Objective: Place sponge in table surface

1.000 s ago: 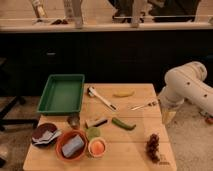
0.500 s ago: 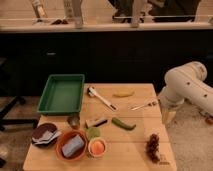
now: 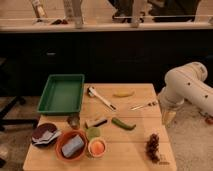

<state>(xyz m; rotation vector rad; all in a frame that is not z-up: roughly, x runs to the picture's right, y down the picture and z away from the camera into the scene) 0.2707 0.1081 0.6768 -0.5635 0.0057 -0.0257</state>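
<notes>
At front left of the bench [image 3: 127, 150], the sponge [image 3: 73, 146] lies inside the orange bowl [image 3: 59, 148], not on the wood. Gripper [image 3: 169, 118] hangs off the right edge, well apart; open or closed, cannot tell. Judgement: nothing done yet; reach, grasp, lift-out and set-down all left.

Clock around green vegetable [image 3: 123, 124], you have: green tray [image 3: 61, 95] at 10, banana [image 3: 123, 93] at 12, orange bowl [image 3: 59, 148] at 8, dark grape-like bunch [image 3: 153, 146] at 4.
</notes>
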